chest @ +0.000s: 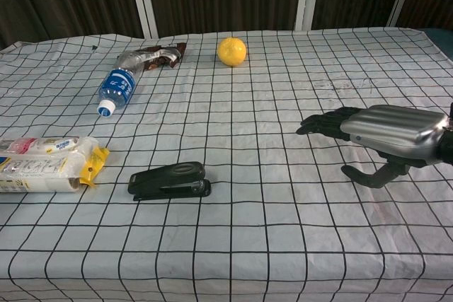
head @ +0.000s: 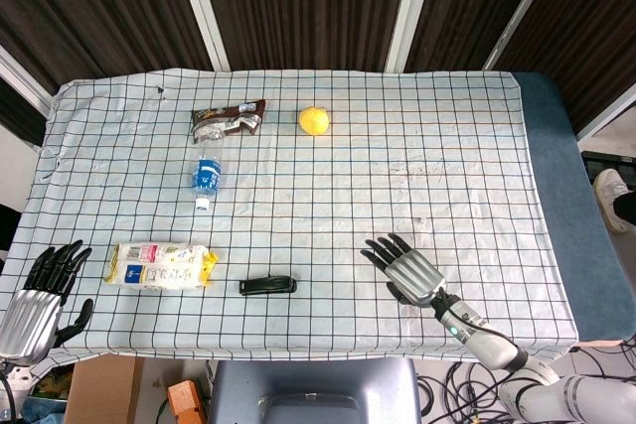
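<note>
My right hand hovers low over the checked tablecloth near the front right, fingers stretched out and apart, holding nothing. A black stapler lies to its left, well apart from it. My left hand hangs at the table's front left corner, fingers spread, empty; the chest view does not show it. Closest to it lies a yellow and white snack packet.
A plastic water bottle lies on its side at the left. Behind it is a brown wrapper. A yellow round fruit sits at the back centre. The blue table edge shows at right.
</note>
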### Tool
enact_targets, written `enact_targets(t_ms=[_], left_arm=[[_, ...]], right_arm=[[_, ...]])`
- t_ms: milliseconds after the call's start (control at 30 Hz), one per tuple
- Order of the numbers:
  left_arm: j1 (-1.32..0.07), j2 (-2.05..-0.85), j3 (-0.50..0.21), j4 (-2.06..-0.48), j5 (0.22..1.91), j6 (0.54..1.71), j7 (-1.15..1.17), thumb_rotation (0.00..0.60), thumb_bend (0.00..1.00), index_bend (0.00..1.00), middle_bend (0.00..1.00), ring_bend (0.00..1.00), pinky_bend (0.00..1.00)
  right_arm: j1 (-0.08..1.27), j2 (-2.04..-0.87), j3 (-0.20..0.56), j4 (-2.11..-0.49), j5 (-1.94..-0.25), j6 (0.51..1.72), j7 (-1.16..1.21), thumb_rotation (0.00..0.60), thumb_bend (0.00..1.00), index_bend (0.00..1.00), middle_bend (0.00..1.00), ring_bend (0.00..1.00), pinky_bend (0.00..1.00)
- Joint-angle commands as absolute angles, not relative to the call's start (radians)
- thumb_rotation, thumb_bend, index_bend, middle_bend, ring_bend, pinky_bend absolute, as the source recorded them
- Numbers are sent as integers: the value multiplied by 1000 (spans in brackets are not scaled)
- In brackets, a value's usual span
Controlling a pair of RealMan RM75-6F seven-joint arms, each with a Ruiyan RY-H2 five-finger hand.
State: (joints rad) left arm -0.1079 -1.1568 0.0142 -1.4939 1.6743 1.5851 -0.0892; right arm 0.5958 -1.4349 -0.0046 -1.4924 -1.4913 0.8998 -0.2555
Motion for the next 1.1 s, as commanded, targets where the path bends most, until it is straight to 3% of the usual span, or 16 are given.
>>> enact_targets(t_ms=[33,367,533,667,1100], left_arm=[[-107,-1157,14,-1492,1677,1588,-91,600,475,0,0,28,54],[-108,-1156,16,-1490,1679,1584,-94,600,475,0,0,25,54],[-114,-1165,17,-1493,1679,1572,-77,600,476,0,0,13,55],[-122,-1166,20,-1496,1683,1557,-77,600,475,0,0,12,63],[-123,-1163,21,-1493,1683,1560,-95,600,476,0,0,4,66]], right_arm=[[598,-1438,-5,-1492,-1485,897,-262,600,508,0,0,0,0],[586,-1422,25,-1416,-1413,912,-267,600,514,0,0,0,0],[576,-1414,50,-1334,-1338,900,-250,600,698,47,0,0,0],[573,-1417,57,-1265,-1305,883,-240,600,752,110,0,0,0],[583,-1460,57,-1172,-1271,836,-223,600,775,139,0,0,0]])
